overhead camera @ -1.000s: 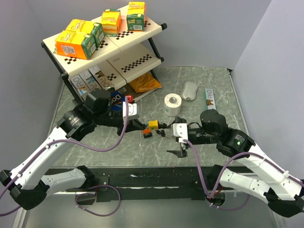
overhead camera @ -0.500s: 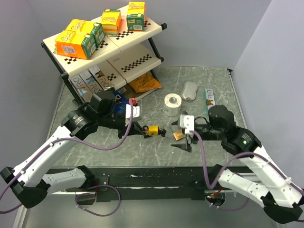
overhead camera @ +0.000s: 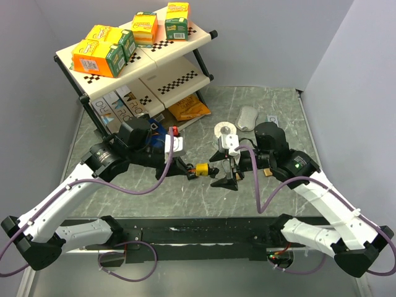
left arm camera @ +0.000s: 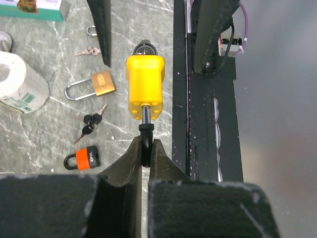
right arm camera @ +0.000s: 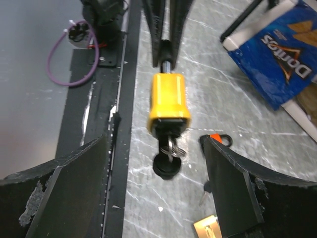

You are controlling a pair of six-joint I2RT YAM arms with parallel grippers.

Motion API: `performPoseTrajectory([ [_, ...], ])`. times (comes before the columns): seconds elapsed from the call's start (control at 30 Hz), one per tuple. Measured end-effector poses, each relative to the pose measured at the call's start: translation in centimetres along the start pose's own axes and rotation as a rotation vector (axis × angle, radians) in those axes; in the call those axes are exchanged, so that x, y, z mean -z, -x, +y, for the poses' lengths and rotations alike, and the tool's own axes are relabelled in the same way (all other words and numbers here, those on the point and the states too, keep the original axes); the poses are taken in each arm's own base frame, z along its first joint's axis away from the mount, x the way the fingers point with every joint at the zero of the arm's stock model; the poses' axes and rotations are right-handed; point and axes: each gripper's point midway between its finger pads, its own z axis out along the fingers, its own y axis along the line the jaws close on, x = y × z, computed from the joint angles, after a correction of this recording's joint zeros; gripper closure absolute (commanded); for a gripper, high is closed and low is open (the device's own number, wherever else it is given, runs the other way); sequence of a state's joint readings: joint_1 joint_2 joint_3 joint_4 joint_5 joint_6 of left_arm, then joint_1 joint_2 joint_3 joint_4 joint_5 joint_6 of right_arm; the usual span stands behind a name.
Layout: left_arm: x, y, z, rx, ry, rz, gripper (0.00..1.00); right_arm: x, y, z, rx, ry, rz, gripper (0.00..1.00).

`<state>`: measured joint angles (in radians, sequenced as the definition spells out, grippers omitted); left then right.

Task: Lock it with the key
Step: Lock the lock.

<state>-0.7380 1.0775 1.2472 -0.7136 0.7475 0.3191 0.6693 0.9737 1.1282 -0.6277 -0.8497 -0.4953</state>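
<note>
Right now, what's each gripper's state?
Left gripper: closed on the yellow padlock by its shackle.
Right gripper: open, fingers either side of the key.

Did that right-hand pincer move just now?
Yes. The right pincer has shifted left: it was below and right of the paper roll, and now sits directly below it, closer to the yellow padlock.

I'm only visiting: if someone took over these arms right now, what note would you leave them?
Left gripper: shut on the black shackle of the yellow plastic padlock.
Right gripper: open, fingers either side of the black-headed key.
Done: key sits in the padlock's keyhole.
Left: probably close on the key and turn it.
</note>
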Motion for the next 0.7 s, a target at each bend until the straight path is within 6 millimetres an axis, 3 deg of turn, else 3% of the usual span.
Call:
performPoseTrajectory([
  [0.1,-0.1,0.3,0.0,-0.002,-0.001,-0.011,0.99,-0.3,0.1,0.4,0.0,0.023,-0.003,0.16],
  [0.27,-0.3,0.6,-0.2,0.011,-0.014,-0.029,0.99,-1.0,-0.2,0.7,-0.003,0.047,0.007,0.27],
  [0.57,-0.6,1.1,-0.5,0.029,-0.029,-0.049,0.99,-1.4,0.4,0.1,0.012,0.032,-0.011,0.6],
  [0.7,-0.8,0.9,-0.8,0.064,-0.044,-0.05,0.99,-1.5,0.2,0.1,-0.002,0.034,-0.006,0.84],
])
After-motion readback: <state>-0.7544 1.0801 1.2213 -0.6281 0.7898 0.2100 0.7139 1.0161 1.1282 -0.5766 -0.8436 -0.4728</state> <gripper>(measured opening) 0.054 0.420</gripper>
